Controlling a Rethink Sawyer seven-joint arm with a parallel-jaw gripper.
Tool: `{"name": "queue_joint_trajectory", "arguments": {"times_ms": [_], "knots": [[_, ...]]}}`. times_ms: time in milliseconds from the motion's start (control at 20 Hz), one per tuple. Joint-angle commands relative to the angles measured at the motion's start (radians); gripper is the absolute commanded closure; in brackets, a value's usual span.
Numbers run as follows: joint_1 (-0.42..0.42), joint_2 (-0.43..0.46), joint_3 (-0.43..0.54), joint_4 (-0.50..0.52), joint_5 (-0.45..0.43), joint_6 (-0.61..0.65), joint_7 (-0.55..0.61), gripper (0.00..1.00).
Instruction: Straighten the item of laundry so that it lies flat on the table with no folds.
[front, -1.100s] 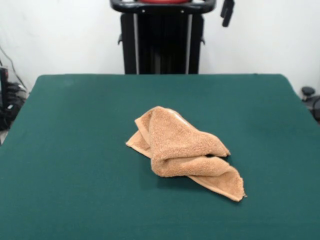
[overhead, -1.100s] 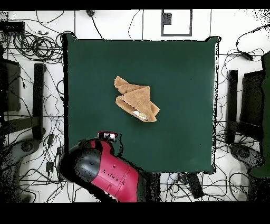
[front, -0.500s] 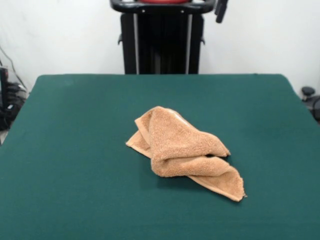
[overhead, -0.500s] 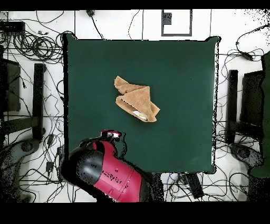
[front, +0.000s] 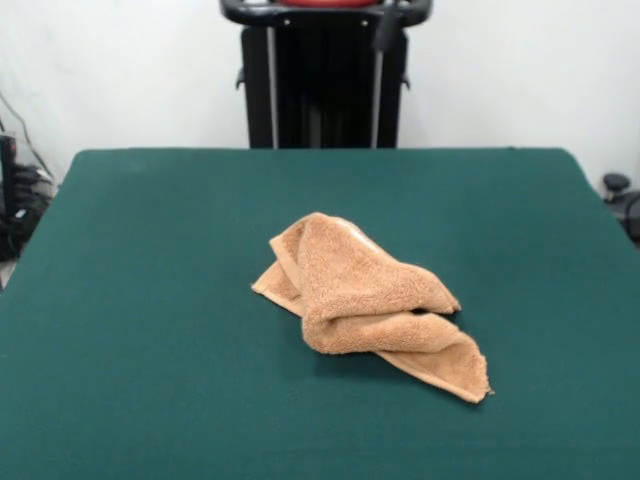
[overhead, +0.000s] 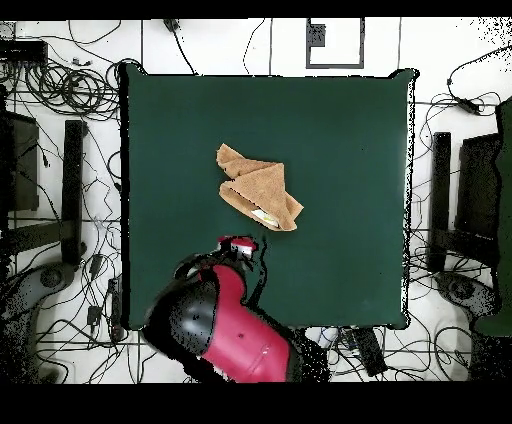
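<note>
Overhead view: towel (overhead: 259, 190) lies crumpled and folded over itself near the middle of the green tabletop (overhead: 340, 140), red arm (overhead: 230, 325) reaching over the tabletop's edge, gripper (overhead: 238, 243) just short of the towel, grip state cannot be told.

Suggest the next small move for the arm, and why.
Probably carry the gripper on over the table to above the towel, then descend on a loose corner. The towel lies crumpled near the table's middle, folded over itself in layers, untouched. In the overhead view the gripper sits just short of the towel's nearest edge, apart from it.
</note>
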Motion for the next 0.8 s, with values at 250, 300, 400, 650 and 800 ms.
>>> {"name": "queue_joint_trajectory", "arguments": {"times_ms": [250,300,400,650,800], "knots": [[-0.169,0.067,0.181,0.183,-0.030,-0.271,0.141,0.00],[-0.171,0.063,0.175,0.183,-0.037,-0.278,0.129,0.00],[-0.215,0.052,0.206,0.202,-0.060,-0.329,0.109,0.00],[-0.132,0.114,0.125,0.167,-0.002,-0.278,0.138,0.00],[-0.073,0.139,0.070,0.148,0.024,-0.233,0.156,0.00]]}}
